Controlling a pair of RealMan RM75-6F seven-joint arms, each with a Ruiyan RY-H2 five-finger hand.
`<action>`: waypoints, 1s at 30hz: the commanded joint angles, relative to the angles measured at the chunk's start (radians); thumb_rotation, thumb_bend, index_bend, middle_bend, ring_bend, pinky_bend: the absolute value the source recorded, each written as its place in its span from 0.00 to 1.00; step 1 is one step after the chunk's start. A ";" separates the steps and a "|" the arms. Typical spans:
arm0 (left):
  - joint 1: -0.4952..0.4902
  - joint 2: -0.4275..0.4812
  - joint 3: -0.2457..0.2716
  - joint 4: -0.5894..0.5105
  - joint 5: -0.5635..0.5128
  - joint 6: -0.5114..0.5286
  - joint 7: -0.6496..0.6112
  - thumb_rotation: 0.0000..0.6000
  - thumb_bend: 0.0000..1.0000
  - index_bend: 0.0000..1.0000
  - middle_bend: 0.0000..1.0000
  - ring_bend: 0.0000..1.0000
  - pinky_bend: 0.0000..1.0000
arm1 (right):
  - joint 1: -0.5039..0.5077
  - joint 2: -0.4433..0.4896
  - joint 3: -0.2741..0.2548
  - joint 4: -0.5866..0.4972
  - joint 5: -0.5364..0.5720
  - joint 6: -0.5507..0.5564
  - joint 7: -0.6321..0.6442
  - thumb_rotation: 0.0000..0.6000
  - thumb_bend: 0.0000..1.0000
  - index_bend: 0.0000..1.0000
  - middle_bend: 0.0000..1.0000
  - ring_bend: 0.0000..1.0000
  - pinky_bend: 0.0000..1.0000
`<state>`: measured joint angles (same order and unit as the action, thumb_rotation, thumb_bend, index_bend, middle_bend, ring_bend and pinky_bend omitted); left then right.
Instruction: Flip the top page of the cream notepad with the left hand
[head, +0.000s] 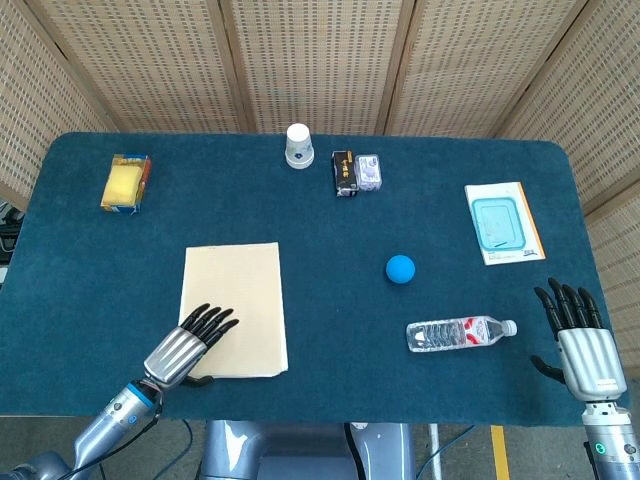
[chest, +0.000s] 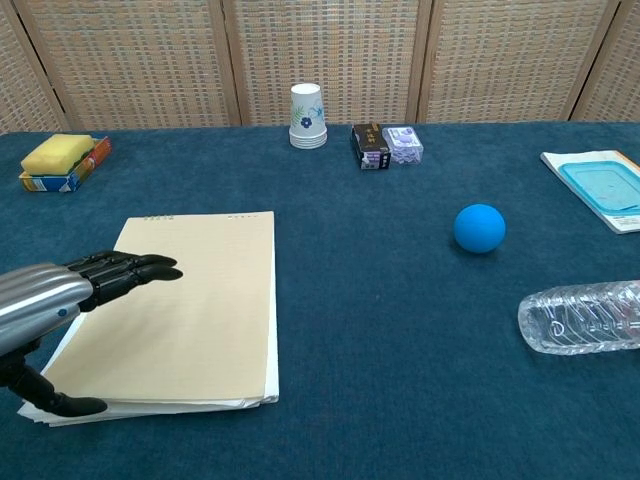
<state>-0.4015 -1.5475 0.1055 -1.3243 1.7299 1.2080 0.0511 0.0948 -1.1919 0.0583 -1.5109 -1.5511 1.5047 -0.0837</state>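
Observation:
The cream notepad (head: 236, 305) (chest: 190, 300) lies flat on the blue table, front left, its binding at the far edge. My left hand (head: 185, 343) (chest: 70, 290) hovers over the pad's near-left corner with fingers stretched out forward and the thumb (chest: 55, 403) low by the pad's near edge; it holds nothing. My right hand (head: 580, 335) stays at the table's front right corner, fingers spread and pointing away, empty. The chest view does not show it.
A blue ball (head: 400, 268) and a lying water bottle (head: 460, 332) sit right of the pad. At the back are a paper cup (head: 298, 145), small boxes (head: 356, 172) and a yellow sponge (head: 125, 182). A booklet with a teal lid (head: 503, 222) lies far right.

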 joint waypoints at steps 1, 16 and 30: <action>-0.009 0.009 -0.021 -0.012 -0.024 -0.006 -0.006 1.00 0.19 0.00 0.00 0.00 0.00 | 0.000 0.001 0.000 0.000 0.001 -0.001 0.002 1.00 0.00 0.00 0.00 0.00 0.00; -0.042 0.026 -0.062 -0.019 -0.079 -0.039 0.012 1.00 0.39 0.00 0.00 0.00 0.00 | 0.003 0.002 0.002 0.002 0.007 -0.007 0.007 1.00 0.00 0.00 0.00 0.00 0.00; -0.078 0.016 -0.092 -0.005 -0.131 -0.090 0.024 1.00 0.39 0.00 0.00 0.00 0.00 | 0.004 0.000 -0.001 0.003 0.009 -0.013 0.005 1.00 0.00 0.00 0.00 0.00 0.00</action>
<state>-0.4763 -1.5300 0.0170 -1.3298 1.6026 1.1206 0.0738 0.0989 -1.1919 0.0576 -1.5084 -1.5420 1.4916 -0.0789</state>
